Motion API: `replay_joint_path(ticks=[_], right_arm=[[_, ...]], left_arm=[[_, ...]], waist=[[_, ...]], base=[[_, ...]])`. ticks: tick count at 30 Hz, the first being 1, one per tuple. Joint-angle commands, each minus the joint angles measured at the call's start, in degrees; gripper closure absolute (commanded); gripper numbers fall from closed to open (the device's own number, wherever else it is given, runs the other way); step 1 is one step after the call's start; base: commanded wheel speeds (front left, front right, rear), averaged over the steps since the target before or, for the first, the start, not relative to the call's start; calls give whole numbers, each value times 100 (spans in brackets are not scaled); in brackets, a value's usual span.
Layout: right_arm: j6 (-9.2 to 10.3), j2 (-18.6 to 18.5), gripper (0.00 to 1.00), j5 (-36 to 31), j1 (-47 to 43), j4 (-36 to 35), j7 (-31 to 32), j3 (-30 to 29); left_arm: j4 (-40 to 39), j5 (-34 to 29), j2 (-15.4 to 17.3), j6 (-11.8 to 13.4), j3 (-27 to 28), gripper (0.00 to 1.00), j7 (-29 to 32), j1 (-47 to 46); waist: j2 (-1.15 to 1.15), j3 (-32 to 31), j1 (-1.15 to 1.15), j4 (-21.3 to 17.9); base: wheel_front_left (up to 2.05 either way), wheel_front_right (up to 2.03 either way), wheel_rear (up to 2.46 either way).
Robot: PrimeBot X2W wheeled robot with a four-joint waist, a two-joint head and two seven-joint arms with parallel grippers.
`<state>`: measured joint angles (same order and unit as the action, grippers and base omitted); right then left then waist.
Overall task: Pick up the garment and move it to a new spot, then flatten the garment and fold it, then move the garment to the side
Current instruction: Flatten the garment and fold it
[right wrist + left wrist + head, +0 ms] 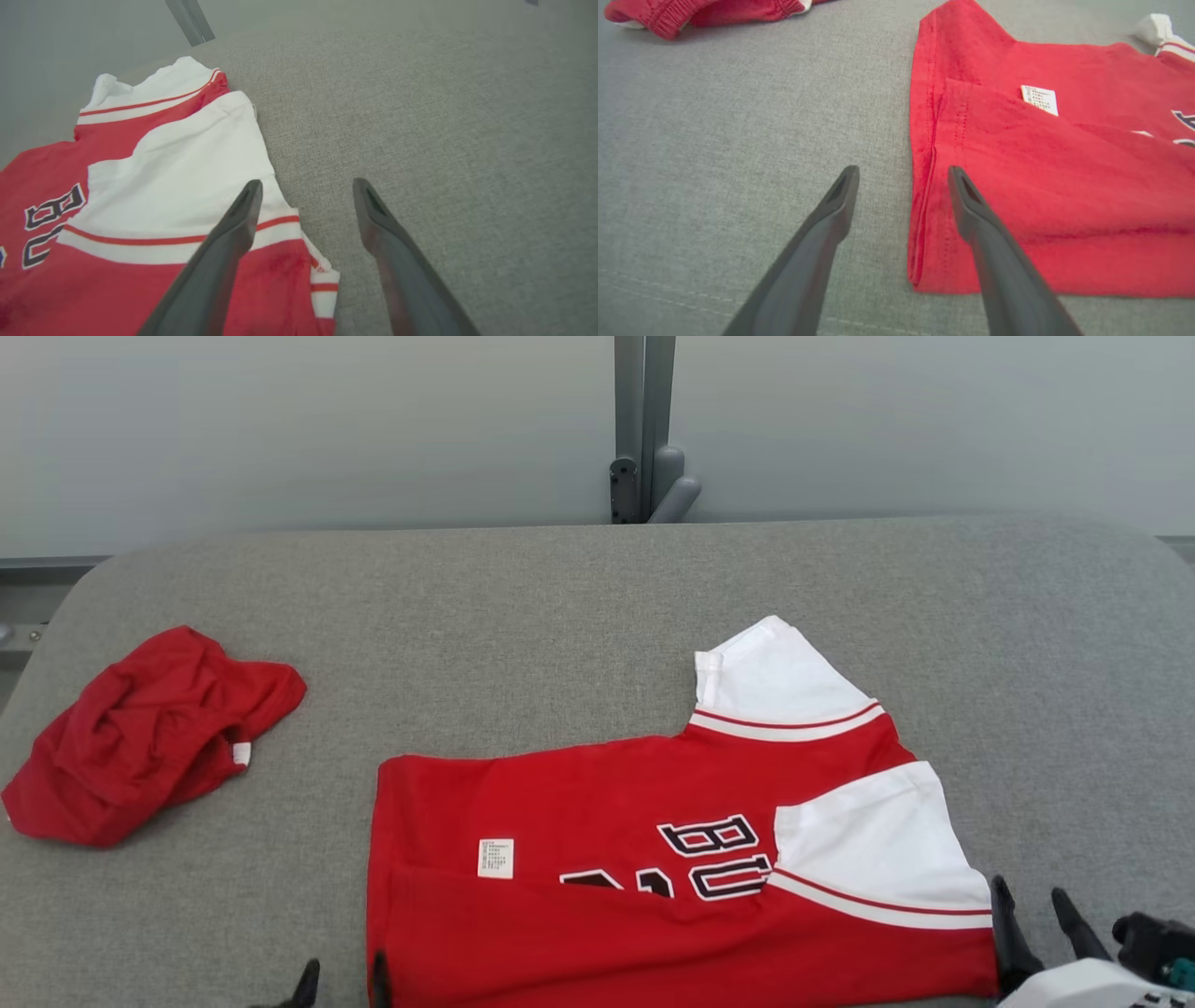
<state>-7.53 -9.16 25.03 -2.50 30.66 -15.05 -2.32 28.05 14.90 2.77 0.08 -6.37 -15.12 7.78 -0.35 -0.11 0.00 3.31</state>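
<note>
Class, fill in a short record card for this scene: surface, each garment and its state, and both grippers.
Surface: grey fabric table
Main garment: red and white jersey, flat, near side folded over its lettering, hem toward robot's left
Other garment: red shorts, crumpled, far left, apart from jersey
Left gripper: open, empty, at jersey's hem
Right gripper: open, empty, by sleeve end
</note>
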Motion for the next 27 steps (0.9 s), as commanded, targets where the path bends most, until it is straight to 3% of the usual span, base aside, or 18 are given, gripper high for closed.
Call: replay_joint_path(ticks=[1, 6, 14, 20, 27], right_arm=[[7, 10, 0, -85, 209, -147, -18, -118], [7, 59, 0, -280, 649, -358, -18, -300], [7, 96, 0, -379, 1434, -468, -18, 94], [7, 22, 0, -341, 1771, -506, -18, 292], [7, -93, 0, -364, 2013, -483, -18, 392]], left_arm=[[-205, -46, 27, 52, 78, 0, -2, -277], [-272, -200, 27, 25, 267, 0, -2, -942], [871, -473, 68, -105, 426, 0, -2, -2416], [1527, -500, 48, -201, 407, 0, -2, -3115], [1854, -623, 33, -248, 320, 0, -2, -3326]], waist=[[35, 186, 0, -4], [35, 522, 0, 0], [35, 1005, 0, -99], [35, 1287, 0, -161], [35, 1459, 0, -197]], base=[[0, 0, 0], [0, 0, 0], [0, 0, 0], [0, 0, 0], [0, 0, 0]])
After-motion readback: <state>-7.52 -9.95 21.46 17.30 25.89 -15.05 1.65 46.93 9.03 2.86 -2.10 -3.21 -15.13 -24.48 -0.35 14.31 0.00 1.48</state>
